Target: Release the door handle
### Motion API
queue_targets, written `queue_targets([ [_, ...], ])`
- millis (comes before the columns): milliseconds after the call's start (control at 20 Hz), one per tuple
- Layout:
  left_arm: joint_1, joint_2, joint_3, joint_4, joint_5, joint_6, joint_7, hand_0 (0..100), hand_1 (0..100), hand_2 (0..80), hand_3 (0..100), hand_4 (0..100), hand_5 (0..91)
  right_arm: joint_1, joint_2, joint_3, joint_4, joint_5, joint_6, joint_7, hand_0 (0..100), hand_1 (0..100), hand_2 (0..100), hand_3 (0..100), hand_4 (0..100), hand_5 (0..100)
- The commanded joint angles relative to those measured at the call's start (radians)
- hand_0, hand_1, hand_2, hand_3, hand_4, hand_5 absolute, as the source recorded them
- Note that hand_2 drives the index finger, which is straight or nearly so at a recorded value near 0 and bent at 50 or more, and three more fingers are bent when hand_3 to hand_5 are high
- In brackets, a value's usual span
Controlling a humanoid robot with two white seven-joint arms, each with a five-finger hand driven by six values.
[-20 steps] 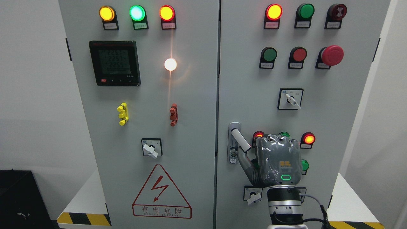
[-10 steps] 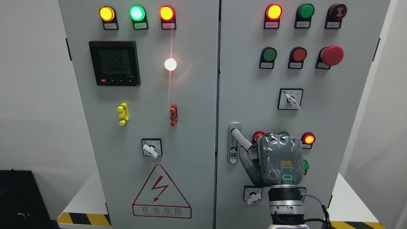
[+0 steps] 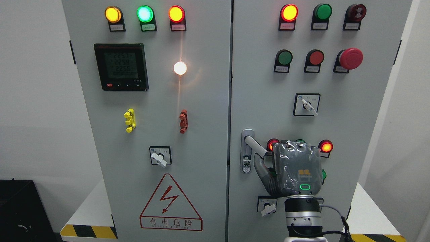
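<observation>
The door handle (image 3: 255,146), a smooth pale lever slanting down to the right from its narrow metal lock plate, is being shown on the left edge of the grey, matte right door (image 3: 268,84). Its free end is being met by the right hand (image 3: 295,169), a boxy grey shell wrapped in glossy crinkled film. Whether the handle is being gripped or the fingers are loosened cannot be told, since they are partly hidden behind the palm.
</observation>
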Motion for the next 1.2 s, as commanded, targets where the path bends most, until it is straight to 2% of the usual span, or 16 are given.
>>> queue_targets([
  [0,0.017,0.0,0.0,0.0,0.001,-0.001,0.0,12,56,0.0,0,0,0.0,0.0,-0.001,-0.003,-0.005,0.0,-0.001,0.0,47,46,97,100,100,100],
  [1152,0.017,0.0,0.0,0.0,0.001,-0.001,0.0,12,56,0.0,0,0,0.0,-0.005,0.002,-0.005,-0.011,-0.001,-0.001,0.0,47,45,97,100,100,100],
])
